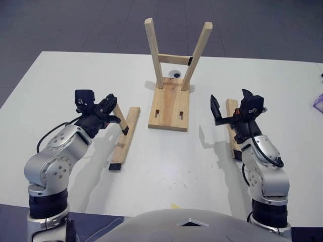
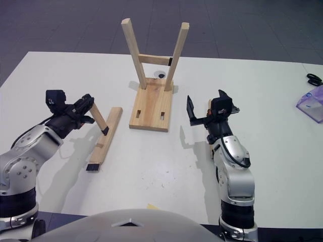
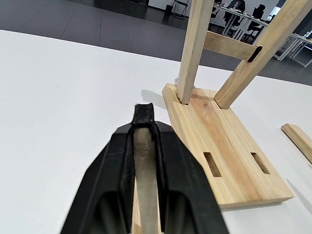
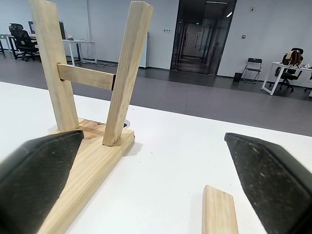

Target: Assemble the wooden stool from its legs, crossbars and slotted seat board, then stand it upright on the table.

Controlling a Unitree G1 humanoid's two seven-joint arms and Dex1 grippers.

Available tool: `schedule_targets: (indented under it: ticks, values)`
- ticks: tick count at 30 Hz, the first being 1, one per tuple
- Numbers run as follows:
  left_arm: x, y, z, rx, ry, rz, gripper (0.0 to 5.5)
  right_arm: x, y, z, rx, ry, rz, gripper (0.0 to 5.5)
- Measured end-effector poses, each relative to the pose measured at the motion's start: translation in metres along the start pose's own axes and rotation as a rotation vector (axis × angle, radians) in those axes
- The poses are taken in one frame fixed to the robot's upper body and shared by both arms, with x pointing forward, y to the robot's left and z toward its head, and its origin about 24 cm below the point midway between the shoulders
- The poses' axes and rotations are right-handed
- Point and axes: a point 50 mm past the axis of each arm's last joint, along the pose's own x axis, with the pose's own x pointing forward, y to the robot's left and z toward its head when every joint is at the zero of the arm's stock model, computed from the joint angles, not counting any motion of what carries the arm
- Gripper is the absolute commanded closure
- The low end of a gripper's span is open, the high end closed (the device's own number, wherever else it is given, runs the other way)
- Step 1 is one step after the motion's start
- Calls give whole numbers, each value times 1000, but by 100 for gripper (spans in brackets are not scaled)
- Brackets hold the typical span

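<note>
Left pincer (image 1: pixel 110 105) clamps what seems a crossbar (image 1: pixel 121 122); right pincer (image 1: pixel 229 98) gapes.

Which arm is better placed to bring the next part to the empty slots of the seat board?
Left. The left gripper is shut on a wooden bar; the right gripper is open above a loose leg, holding nothing.

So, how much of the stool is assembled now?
Done: two legs joined by a crossbar stand slotted into the far end of the seat board. In hand: the left fingers grip a second crossbar beside a loose leg. Left: the near slots are empty, and the open right fingers hang above the last leg.
</note>
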Motion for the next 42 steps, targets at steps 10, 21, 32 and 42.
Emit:
schedule_targets:
  ticks: [10, 21, 32, 42]
  values:
    - [12, 7, -2, 84, -47, 29, 507, 11, -1, 6, -13, -23, -8, 10]
    - [-14, 11, -32, -10, -175, 74, 507, 16, -9, 8, -52, -36, -60, 10]
    - [-23, 8, -36, 100, -162, 17, 507, 21, -24, 9, -90, -31, -113, 10]
    - [-18, 9, -34, 91, -162, 5, 507, 24, -23, 6, -84, -25, -126, 10]
